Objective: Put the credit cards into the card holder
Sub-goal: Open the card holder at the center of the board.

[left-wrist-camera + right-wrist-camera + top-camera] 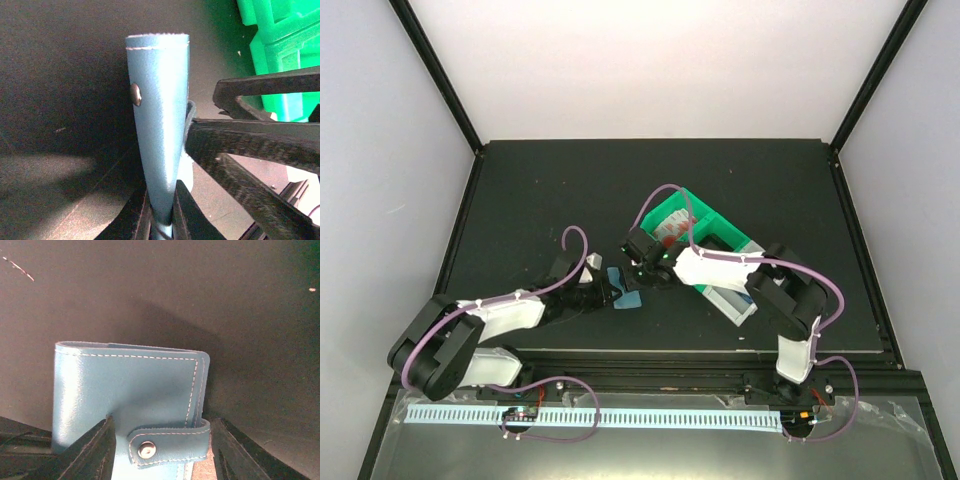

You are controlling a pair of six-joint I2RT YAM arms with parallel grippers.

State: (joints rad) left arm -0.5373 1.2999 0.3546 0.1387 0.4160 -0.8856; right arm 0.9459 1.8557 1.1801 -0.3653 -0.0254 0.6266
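1. Left wrist view: the left gripper (pixel 160 221) has its jaws narrowed onto the lower edge of the card holder (pixel 160 115). It pinches the holder, which looks edge-on from here, with its metal snap (pixel 135 94) facing left.
2. Right wrist view: the right gripper (pixel 162 455) has its jaws spread wide, one finger on each side of the holder's lower part. The snap tab (pixel 170 442) sits between them. I cannot tell whether either finger (pixel 95 450) presses the leather.
3. From above, the two grippers meet near the middle of the table (pixel 620 180) with the teal holder between them, just off the near-left corner of a green bin (pixel 695 225).
4. The table top is matte black.
5. Plain pale walls stand on three sides, with black frame posts (pixel 440 70) at the corners.
6. A pale perforated strip (pixel 620 417) runs along the near edge by the arm bases.
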